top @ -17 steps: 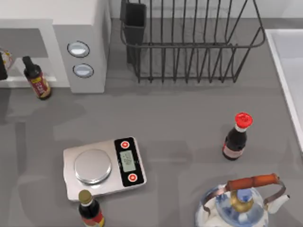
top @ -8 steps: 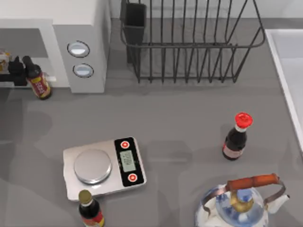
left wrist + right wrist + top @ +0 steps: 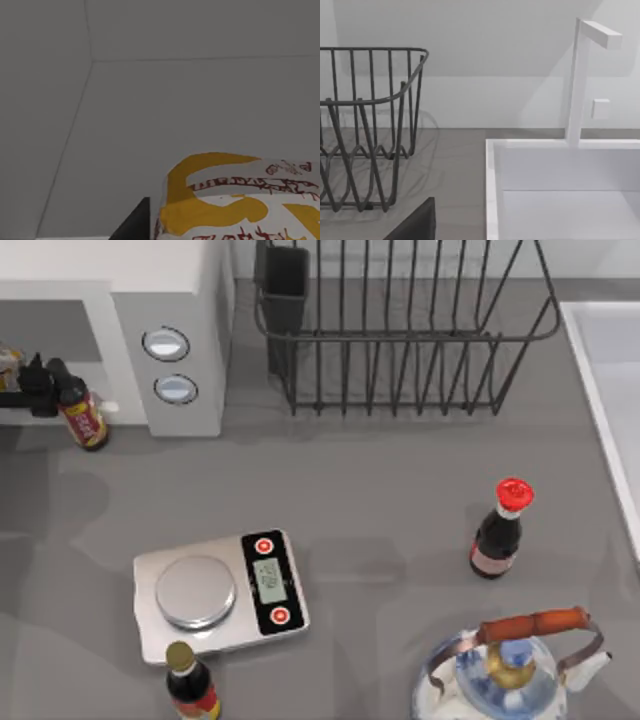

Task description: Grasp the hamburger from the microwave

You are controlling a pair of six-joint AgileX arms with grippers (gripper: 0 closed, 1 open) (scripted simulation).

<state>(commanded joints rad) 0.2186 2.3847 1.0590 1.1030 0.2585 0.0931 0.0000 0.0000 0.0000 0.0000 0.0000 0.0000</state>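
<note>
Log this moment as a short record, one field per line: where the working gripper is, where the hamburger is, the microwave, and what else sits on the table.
working arm: left gripper, at the microwave's open front, top view's left edge
hamburger: cream wrapper with yellow and red print, close in front of the left wrist camera
microwave: white, two round buttons
beside the gripper: sauce bottle, upright
table items: kitchen scale, red-capped bottle, teapot, dish rack

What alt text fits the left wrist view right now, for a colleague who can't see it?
Close-up of the hamburger, cream-white with yellow and red markings, low in the view before the plain grey inner walls of the microwave. A dark gripper finger edges in beside it.
</note>
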